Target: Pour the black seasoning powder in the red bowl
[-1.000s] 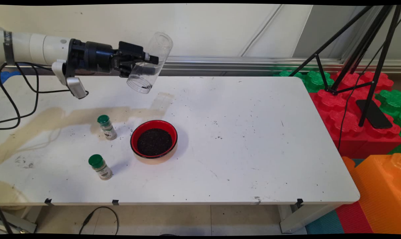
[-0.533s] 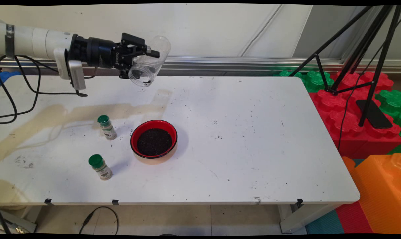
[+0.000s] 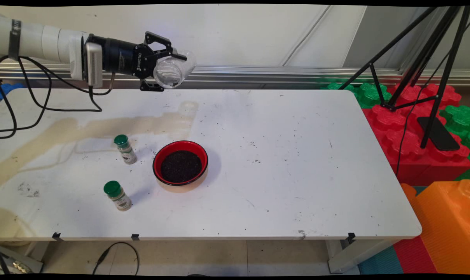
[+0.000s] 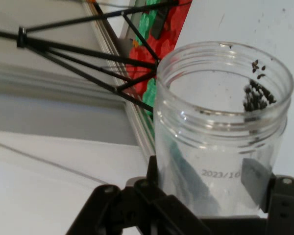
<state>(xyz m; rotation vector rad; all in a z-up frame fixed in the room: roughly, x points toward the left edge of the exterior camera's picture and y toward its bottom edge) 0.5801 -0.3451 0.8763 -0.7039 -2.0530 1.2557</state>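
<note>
A white table carries a red bowl of dark grains and two green-capped shakers. High over its far left edge, the gripper clamps a clear jar lying sideways, mouth toward the camera, a few grains clinging inside.

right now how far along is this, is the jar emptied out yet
Looks mostly done: the red bowl on the table holds a dark granular heap, and the clear jar has only a few dark grains clinging near its rim. In hand: the gripper holds the jar tipped on its side, high above the table's far edge. Left: the jar is not set down.
</note>
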